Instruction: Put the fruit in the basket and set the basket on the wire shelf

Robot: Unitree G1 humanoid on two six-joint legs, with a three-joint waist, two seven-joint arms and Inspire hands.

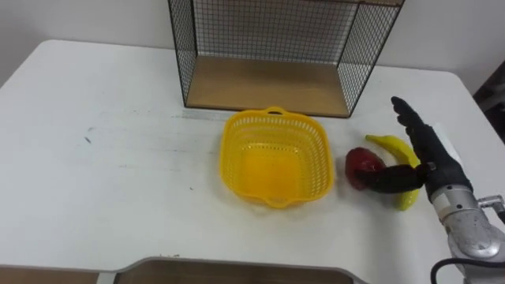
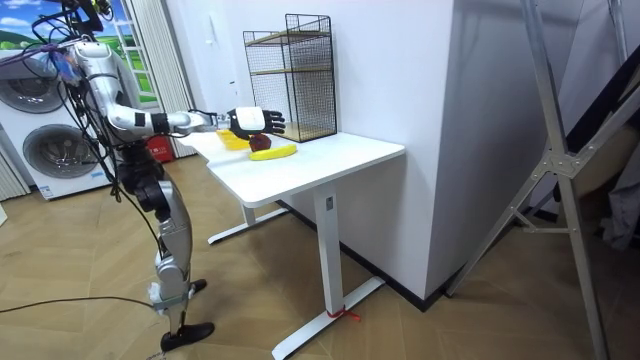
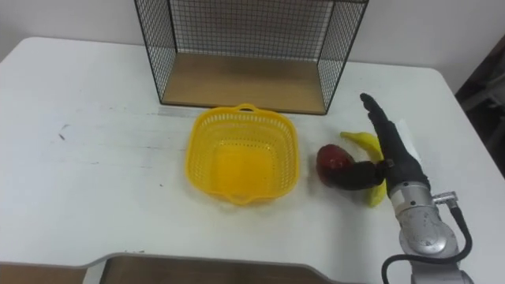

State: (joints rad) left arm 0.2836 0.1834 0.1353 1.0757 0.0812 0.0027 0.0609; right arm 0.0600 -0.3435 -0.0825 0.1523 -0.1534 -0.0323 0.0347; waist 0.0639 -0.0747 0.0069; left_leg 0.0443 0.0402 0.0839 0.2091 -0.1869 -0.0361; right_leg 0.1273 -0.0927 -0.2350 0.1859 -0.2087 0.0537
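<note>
Your right hand [image 1: 432,162], fingers straight and released, lies along the banana [image 1: 388,144]; the red apple [image 1: 360,162] sits left, at its thumb.

Household-style test room with a laundry corner. Two front-loading washing machines [image 2: 40,155] are standing one above the other at the room view's left, beside a pale curtain [image 2: 152,50] that is hanging to the floor. Wood-patterned flooring [image 2: 430,325] is running through the room. A white desk-type surface [image 2: 320,160] on two column legs is standing against a plain white wall [image 2: 490,110] and carrying a wire shelf [image 2: 292,80]. A bare metal frame [image 2: 560,160] is rising at the room view's right.
</note>
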